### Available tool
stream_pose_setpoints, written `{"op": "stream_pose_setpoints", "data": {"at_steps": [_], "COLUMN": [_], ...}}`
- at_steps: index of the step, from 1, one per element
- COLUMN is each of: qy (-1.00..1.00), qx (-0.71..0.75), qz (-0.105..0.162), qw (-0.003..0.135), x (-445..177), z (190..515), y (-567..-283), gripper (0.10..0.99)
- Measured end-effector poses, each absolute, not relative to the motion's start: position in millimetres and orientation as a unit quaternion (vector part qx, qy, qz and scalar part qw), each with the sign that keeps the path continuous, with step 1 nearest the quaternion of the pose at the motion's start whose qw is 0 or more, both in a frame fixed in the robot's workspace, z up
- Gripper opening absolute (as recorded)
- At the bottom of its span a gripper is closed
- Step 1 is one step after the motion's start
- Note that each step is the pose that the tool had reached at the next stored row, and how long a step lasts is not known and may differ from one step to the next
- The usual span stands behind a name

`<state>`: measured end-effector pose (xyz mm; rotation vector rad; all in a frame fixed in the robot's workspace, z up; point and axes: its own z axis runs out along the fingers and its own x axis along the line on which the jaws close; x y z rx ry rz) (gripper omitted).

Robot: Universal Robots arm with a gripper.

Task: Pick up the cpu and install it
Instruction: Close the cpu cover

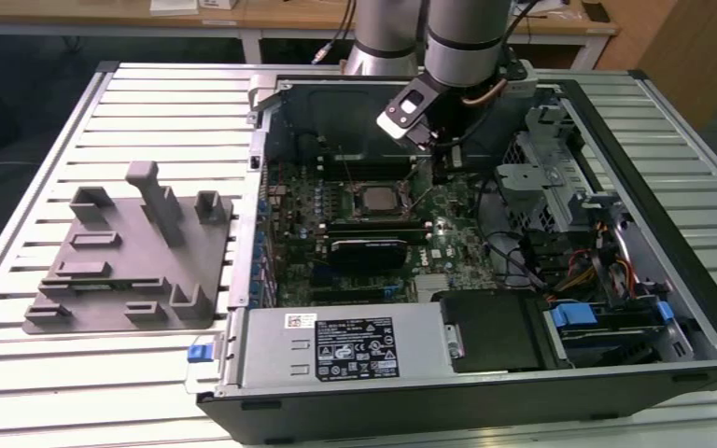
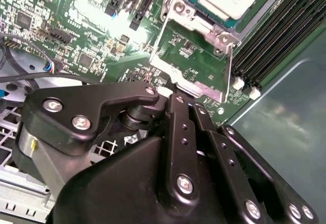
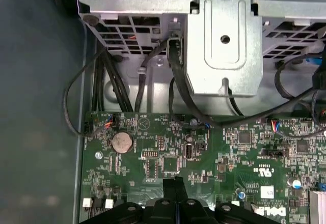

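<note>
While my end effector [image 3: 175, 183] hangs clenched over the green motherboard [image 3: 168, 152], its 2 fingers [image 3: 169, 189] pressed together with nothing between them, the cpu [image 1: 377, 198] lies flat in its socket [image 1: 354, 198] inside the open computer case [image 1: 484, 411], silver top up. In the exterior view I am near it, just toward the exterior view's right. On the slatted worktop [image 1: 160, 121], well apart at the exterior view's left of the case, stands 1 grey holder tray [image 1: 134, 271].
</note>
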<state>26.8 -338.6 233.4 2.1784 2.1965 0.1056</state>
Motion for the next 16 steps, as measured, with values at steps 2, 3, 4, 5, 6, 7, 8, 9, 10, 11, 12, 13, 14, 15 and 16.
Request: {"op": "stream_pose_setpoints", "data": {"at_steps": [2, 3, 4, 5, 6, 7, 8, 9, 10, 11, 12, 13, 14, 15, 16], "qy": [0.709, 0.709, 0.709, 0.709, 0.709, 0.709, 0.709, 0.709, 0.709, 0.709, 0.709, 0.709, 0.709, 0.709, 0.709], "qx": [0.704, 0.704, 0.704, 0.704, 0.704, 0.704, 0.704, 0.704, 0.704, 0.704, 0.704, 0.704, 0.704, 0.704, 0.704], "qz": [0.034, 0.034, 0.034, 0.034, 0.034, 0.034, 0.034, 0.034, 0.034, 0.034, 0.034, 0.034, 0.034, 0.034, 0.034], "qw": [0.023, 0.023, 0.023, 0.023, 0.023, 0.023, 0.023, 0.023, 0.023, 0.023, 0.023, 0.023, 0.023, 0.023, 0.023], "x": [25, 24, 23, 22, 21, 20, 19, 19, 18, 17, 16, 15, 14, 14, 13], "z": [233, 233, 233, 233, 233, 233, 233, 233, 233, 233, 233, 233, 233, 232, 232], "y": [-339, -339, -339, -339, -339, -339, -339, -339, -339, -339, -339, -339, -339, -339, -339], "gripper": [0.106, 0.106, 0.106, 0.106, 0.106, 0.106, 0.106, 0.106, 0.106, 0.106, 0.106, 0.106, 0.106, 0.106, 0.106]}}
